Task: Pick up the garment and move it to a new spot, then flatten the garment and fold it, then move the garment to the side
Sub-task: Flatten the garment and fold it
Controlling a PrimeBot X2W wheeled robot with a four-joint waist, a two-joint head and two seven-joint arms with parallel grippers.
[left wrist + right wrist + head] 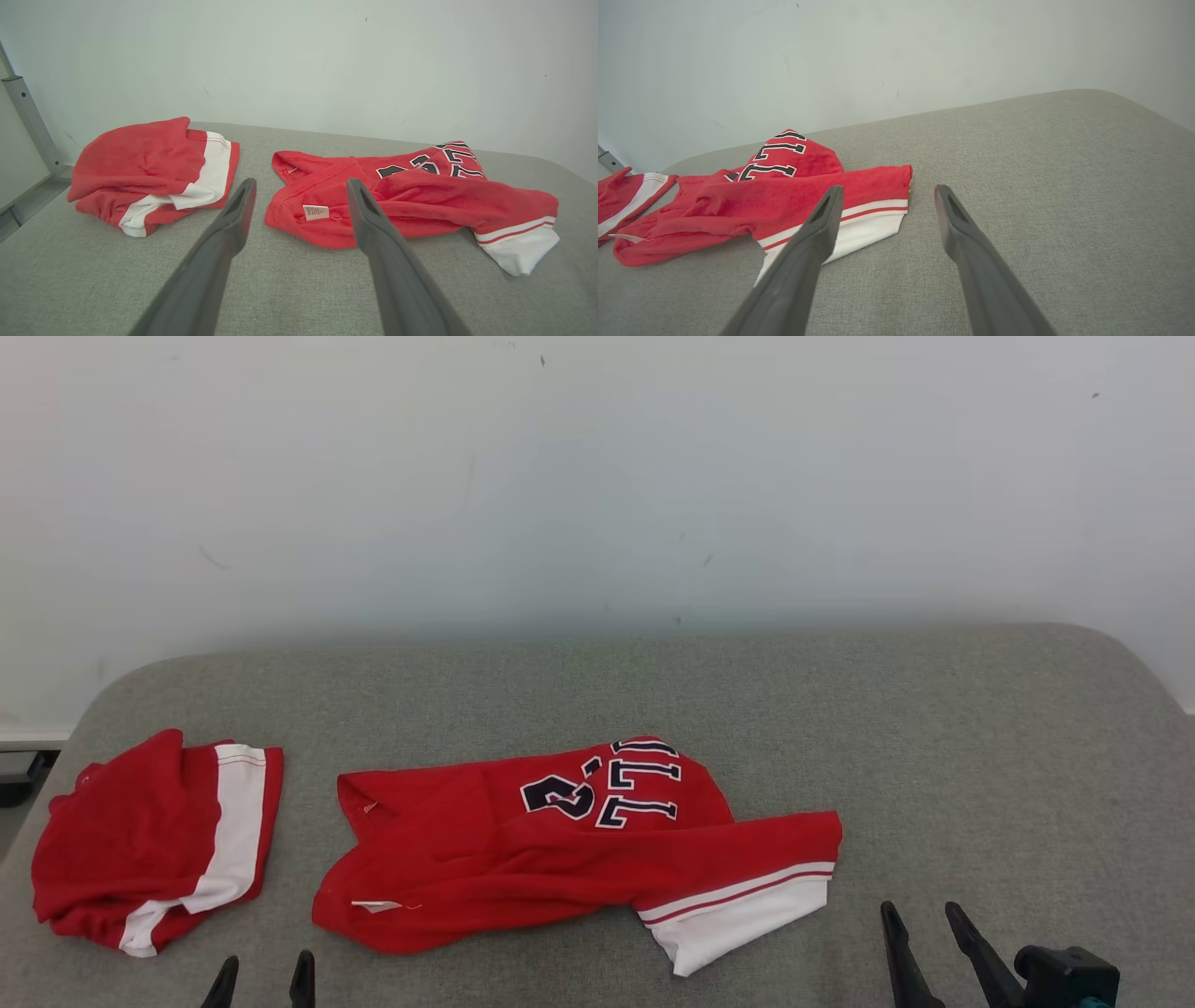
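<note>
A crumpled red garment (pixel 560 845) with dark lettering and a white-and-red banded end lies in the middle of the grey padded table (pixel 934 737). In the left wrist view the garment (pixel 420 200) shows a small white label near its left end. My left gripper (pixel 263 975) stands open at the table's near edge, short of the garment's left end. My right gripper (pixel 922 919) stands open to the right of the white end, apart from it. In each wrist view, left gripper (pixel 301 186) and right gripper (pixel 886 193), nothing lies between the fingers.
A second red piece with a white stripe (pixel 154 840) lies bunched at the table's left end, also in the left wrist view (pixel 154 172). A pale wall (pixel 597 476) stands behind the table. A metal frame post (pixel 32 121) rises at the far left.
</note>
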